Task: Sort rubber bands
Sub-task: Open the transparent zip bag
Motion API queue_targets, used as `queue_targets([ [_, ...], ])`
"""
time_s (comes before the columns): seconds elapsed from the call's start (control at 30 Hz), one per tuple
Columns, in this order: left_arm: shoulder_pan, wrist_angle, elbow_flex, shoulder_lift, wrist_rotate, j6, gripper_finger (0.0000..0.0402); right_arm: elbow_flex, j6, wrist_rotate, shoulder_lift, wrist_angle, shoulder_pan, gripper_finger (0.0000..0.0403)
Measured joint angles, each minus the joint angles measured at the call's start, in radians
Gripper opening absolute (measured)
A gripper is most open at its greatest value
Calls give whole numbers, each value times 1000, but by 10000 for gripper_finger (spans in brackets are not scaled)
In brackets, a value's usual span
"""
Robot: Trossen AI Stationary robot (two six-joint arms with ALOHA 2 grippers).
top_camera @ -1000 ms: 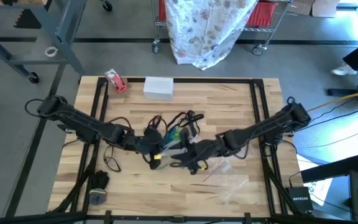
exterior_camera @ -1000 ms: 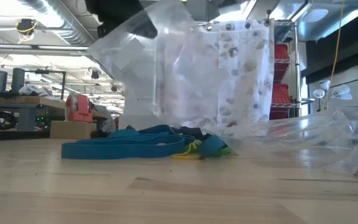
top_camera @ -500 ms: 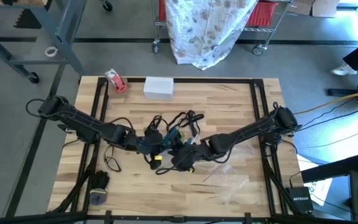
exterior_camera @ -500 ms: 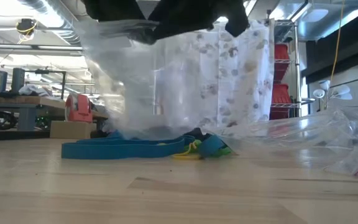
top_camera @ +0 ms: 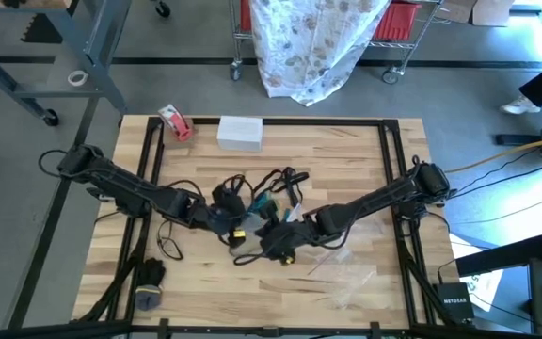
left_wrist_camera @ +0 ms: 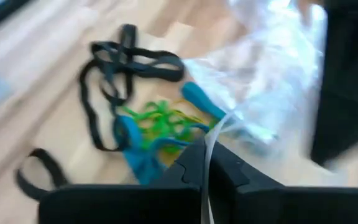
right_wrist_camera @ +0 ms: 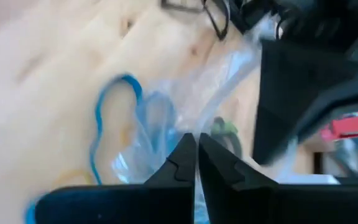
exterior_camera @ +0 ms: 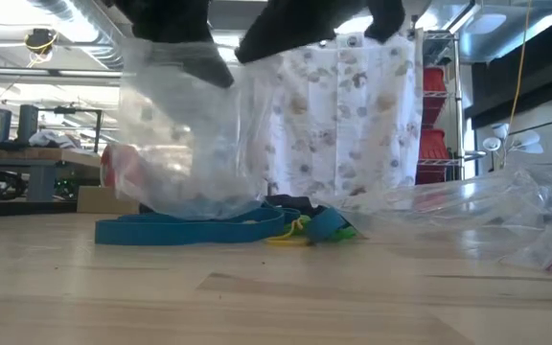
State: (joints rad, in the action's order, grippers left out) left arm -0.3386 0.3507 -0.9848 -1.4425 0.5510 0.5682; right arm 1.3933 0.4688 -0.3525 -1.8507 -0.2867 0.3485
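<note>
Tangling rubber bands (exterior_camera: 199, 227), multicoloured heap

One word can be read: "NETGEAR", on a black box (top_camera: 455, 303) beside the surface. Nothing else is legible.

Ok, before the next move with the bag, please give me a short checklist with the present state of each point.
1. Left tool shut on the clear bag: ok.
2. Right tool shut on the same bag: ok.
3. Bag lifted off the table: mostly; its bottom edge hangs near the bands.
4. Bag mouth open: cannot tell.
5. Rubber bands inside the bag: not ok, pile lies on the table.
</note>
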Motion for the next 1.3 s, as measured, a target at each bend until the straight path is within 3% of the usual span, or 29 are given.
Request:
queue_targets([
  [0.2,-1,4,0,0,171,-38,1,1,-152,59,-7,26,-4,3],
  [0.43,-16,8,0,0,312,-82,1,0,-384,70,-46,100,-19,2],
  [0.6,-66,9,0,0,474,-140,1,2,-511,45,-80,136,-39,2],
  [0.87,-164,66,0,0,498,-172,0,2,-528,51,-151,210,-40,3],
  [0.97,-204,172,0,1,460,-44,0,0,-494,64,-174,234,-40,3],
  [1.17,-279,437,0,1,412,376,0,1,-461,60,-237,330,-48,3],
  [1.3,-318,422,42,-10,358,544,0,1,-469,86,-295,421,-48,3],
])
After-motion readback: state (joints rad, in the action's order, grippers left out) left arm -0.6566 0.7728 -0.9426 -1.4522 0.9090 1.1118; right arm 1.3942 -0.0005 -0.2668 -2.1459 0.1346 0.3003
